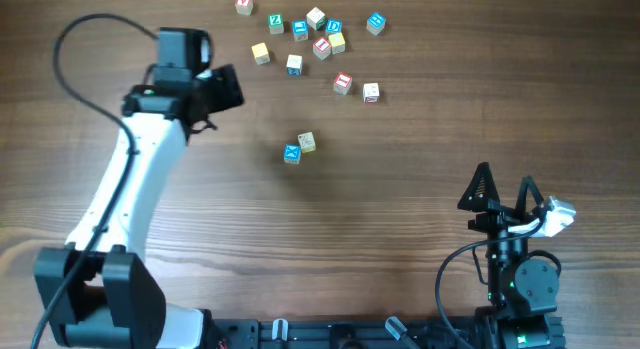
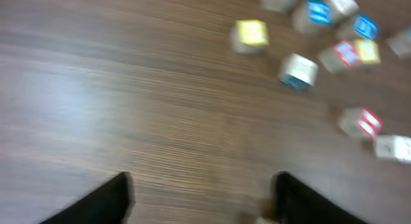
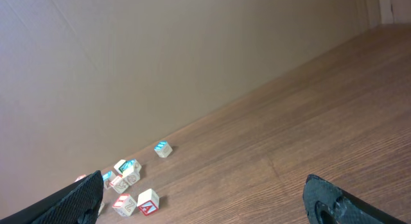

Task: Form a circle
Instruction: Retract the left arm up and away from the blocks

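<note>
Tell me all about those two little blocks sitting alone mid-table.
They look like small wooden cubes: the blue-faced block and the pale cream block. Both lie flat on the wooden table, corner to corner and seemingly touching, well apart from the scatter of blocks farther back. Nothing else touches them.

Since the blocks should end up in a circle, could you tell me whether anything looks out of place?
A blue-faced wooden letter cube and a pale tan wooden cube sit together near the middle of the wooden table, well apart from the other letter cubes grouped at the far edge.
</note>
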`<action>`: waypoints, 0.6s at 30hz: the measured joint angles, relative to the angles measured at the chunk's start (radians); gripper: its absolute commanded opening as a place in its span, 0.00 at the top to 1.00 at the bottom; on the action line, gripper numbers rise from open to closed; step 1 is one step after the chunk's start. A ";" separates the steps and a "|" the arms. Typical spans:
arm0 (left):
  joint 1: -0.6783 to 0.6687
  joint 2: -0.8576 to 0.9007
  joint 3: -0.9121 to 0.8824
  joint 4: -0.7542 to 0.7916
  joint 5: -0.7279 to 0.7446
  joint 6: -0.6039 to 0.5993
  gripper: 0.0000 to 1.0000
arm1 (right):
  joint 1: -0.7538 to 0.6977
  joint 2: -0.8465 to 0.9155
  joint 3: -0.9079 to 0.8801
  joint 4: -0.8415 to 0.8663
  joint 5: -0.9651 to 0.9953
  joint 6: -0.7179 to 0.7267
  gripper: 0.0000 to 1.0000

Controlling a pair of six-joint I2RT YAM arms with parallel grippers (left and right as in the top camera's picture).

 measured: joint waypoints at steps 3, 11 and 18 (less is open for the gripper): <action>0.054 0.000 0.000 -0.034 -0.001 -0.024 0.00 | 0.000 0.000 0.000 0.000 0.000 0.000 0.00; 0.078 0.000 0.000 -0.043 -0.001 -0.034 0.00 | 0.000 0.000 0.000 0.000 0.000 0.000 0.00; 0.078 0.000 0.000 -0.043 -0.001 -0.034 0.00 | 0.000 0.000 0.000 0.000 0.000 0.000 0.00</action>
